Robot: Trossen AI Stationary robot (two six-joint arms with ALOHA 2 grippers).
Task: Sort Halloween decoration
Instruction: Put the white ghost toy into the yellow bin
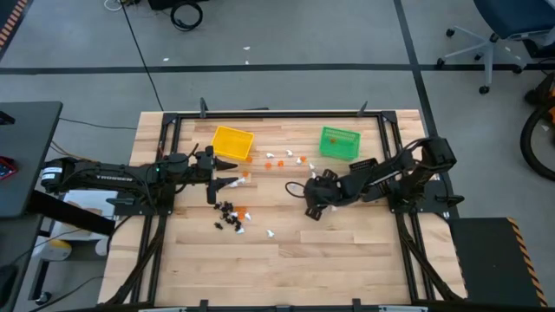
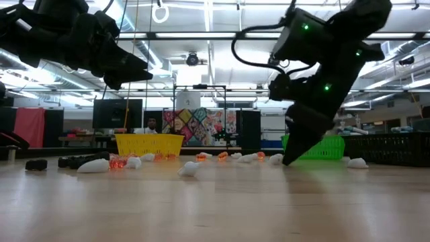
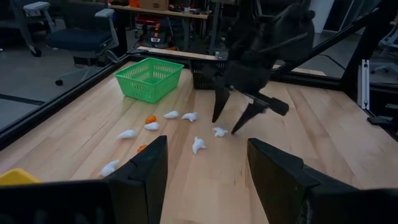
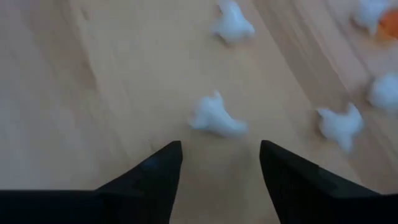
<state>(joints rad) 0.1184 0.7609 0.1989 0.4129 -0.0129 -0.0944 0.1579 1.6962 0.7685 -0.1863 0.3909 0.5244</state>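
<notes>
The Halloween decoration lies scattered on the wooden table [image 1: 347,260]: white and orange trinkets [image 1: 282,160] near the far middle, and a black cluster [image 1: 227,217] with a few white ones at the near left. My right gripper [image 4: 219,146] is open and slants down over a white ghost-shaped trinket [image 4: 217,118], which lies on the table just ahead of the fingertips. The left wrist view shows the same gripper [image 3: 225,126] close above a white trinket [image 3: 219,132]. My left gripper [image 1: 232,173] waits open and level, above the table at the left.
A yellow bin [image 1: 232,143] and a green bin [image 1: 338,141] stand at the far side. A black bin [image 2: 396,146] shows at the right in the low view. More white trinkets [image 4: 341,124] lie close beside the right gripper. Bare wood stretches along the near edge.
</notes>
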